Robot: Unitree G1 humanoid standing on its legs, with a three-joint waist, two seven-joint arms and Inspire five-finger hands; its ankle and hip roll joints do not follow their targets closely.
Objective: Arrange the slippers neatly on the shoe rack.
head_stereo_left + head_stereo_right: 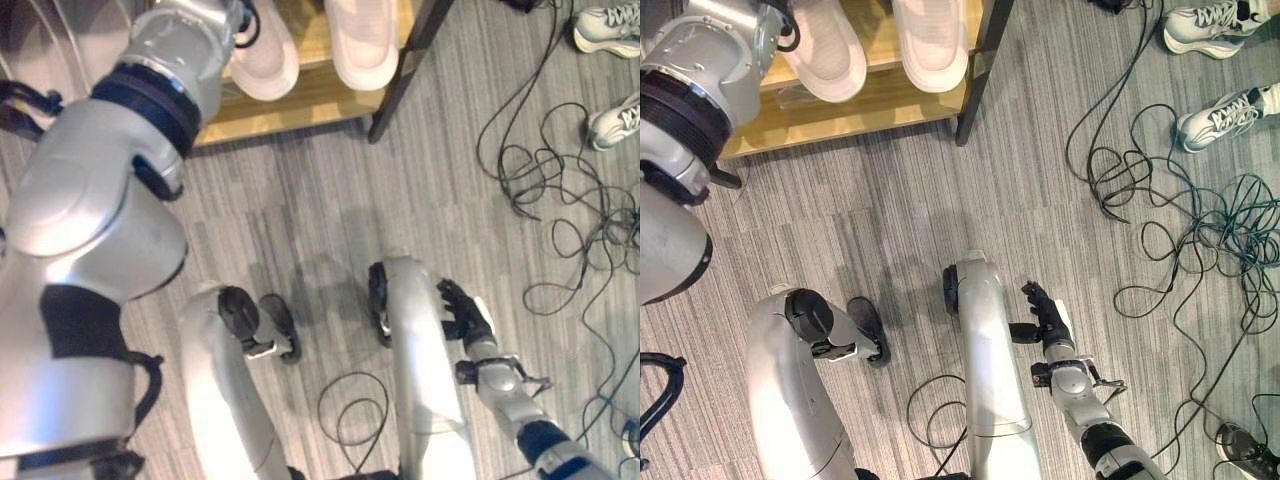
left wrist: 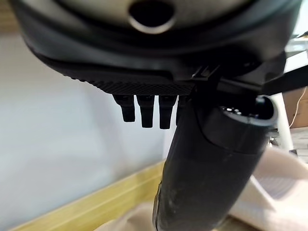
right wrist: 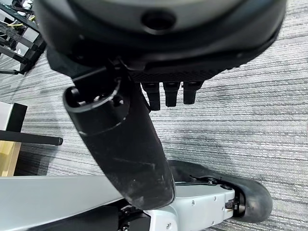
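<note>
Your two pale pink fabric slippers sit side by side on the light wooden shelf of the shoe rack [image 1: 840, 115], at about 12 o'clock from where you look down. The left slipper [image 1: 830, 55] and the right slipper [image 1: 930, 40] lie close together, heels pointing back toward you, both resting flat on the board. A dark metal rack post [image 1: 980, 70] runs down at the shelf's right end.

Your left hand [image 2: 144, 108] is up at the rack, at about 11 o'clock, beside the left slipper; in its wrist view the fingers [image 2: 149, 110] hang short and straight, relaxed, holding nothing, with the thumb [image 2: 207, 168] standing out over pale slipper fabric and the shelf edge.

Your right hand [image 1: 1048, 315] hangs low at about 5 o'clock over the grey striped floor [image 1: 890, 210], its fingers loosely extended and empty.

At 2 o'clock a tangle of black cables [image 1: 1160, 200] sprawls on the floor, with a person's grey-white sneakers [image 1: 1215, 25] beyond it.
</note>
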